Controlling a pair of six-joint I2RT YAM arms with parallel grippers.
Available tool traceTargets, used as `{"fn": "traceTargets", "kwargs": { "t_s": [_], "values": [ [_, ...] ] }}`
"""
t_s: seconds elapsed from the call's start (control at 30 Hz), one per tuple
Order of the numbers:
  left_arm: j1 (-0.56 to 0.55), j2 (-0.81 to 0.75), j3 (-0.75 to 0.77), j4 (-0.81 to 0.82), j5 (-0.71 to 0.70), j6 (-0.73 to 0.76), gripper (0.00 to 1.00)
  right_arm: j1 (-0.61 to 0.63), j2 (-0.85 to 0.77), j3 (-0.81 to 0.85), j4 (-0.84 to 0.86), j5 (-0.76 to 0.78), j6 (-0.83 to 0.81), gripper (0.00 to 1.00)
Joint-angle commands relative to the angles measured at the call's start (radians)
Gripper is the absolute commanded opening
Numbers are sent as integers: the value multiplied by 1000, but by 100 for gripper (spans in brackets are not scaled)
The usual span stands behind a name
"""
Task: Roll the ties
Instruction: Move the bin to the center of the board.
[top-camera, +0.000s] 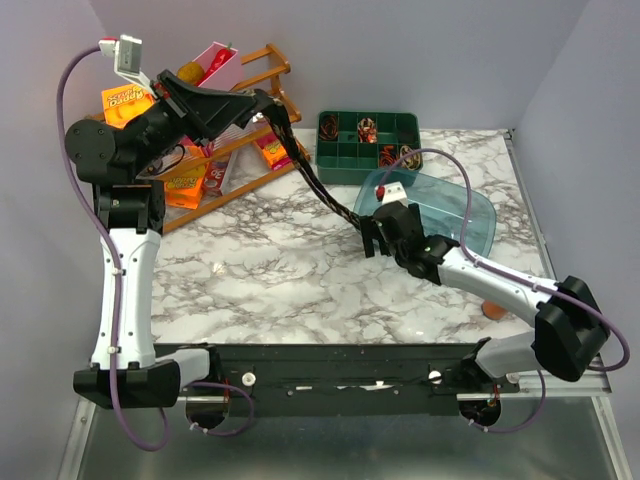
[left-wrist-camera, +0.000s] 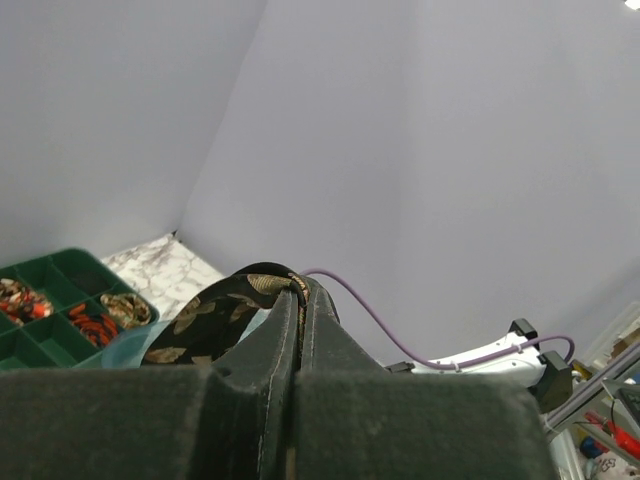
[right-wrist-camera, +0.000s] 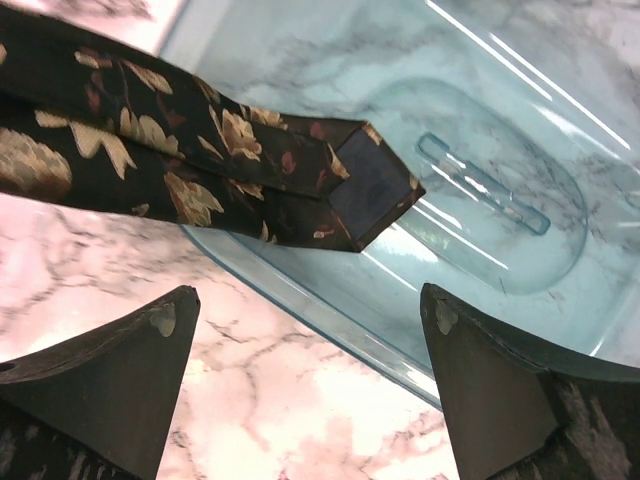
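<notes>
A long, narrow tie (top-camera: 320, 185) of dark woven fabric, patterned with tan-gold leaves, is pinched at one end by the closed left end effector (top-camera: 268, 108), which is raised at the far left. Its folded, squared tip is seen over the rim of a translucent blue plastic tub (top-camera: 470, 215), just ahead of the wide-open, empty right end effector (right-wrist-camera: 308, 300). A glossy marbled bench (top-camera: 260, 265) is seen beneath.

Patterned tie (right-wrist-camera: 200, 170) — over blue tray (right-wrist-camera: 480, 95).
</notes>
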Motion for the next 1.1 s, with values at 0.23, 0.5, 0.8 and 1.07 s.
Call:
{"fn": "traceTargets", "kwargs": {
  "t_s": [0.23, 0.5, 0.8, 1.07],
  "values": [
    [37, -53, 65, 66, 40, -60, 0, -10, -28, 101, 111, -101, -41, 93],
    [84, -115, 58, -123, 61, 13, 0, -74, 96, 201, 189, -194, 0, 86],
    [91, -149, 18, -97, 86, -43, 0, -99, 337, 440, 157, -371, -20, 66],
    [91, -152, -18, -8, 115, -122, 0, -99, 627, 706, -27, -359, -9, 4]
  ]
}}
